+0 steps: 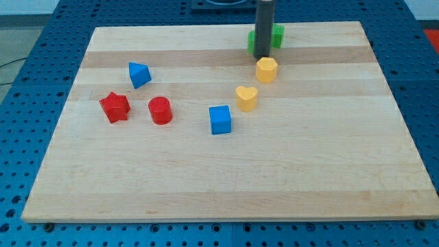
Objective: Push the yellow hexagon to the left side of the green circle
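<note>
The rod's tip (261, 55) is sitting just above the yellow hexagon (266, 69), between it and the green block (272, 36) behind, which it is partly hiding; probably lining up a push. There is no claw here, so nothing is being held on the surface (274, 178).

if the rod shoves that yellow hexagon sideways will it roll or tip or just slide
The yellow hexagon looks squat and flat-bottomed, so it will probably slide, not tip. Its flat sides may make it turn under an off-centre push from my tip, just above it.

Straight dark grey rod (263, 27)
</note>
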You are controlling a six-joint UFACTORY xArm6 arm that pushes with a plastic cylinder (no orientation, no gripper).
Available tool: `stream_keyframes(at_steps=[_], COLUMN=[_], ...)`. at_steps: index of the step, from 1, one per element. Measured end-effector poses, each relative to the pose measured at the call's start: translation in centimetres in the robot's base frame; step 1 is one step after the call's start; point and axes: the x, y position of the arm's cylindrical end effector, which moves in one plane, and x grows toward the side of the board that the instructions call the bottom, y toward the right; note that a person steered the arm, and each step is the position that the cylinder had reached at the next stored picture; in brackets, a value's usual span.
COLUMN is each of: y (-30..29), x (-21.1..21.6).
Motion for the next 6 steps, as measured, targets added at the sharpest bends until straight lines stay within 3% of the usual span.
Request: stream_keyframes(at_steps=[1,3,5,6], y=[-0.3,-6.7,-4.3,-2.1], x=[4.8,-1.0,-3.0,1.9])
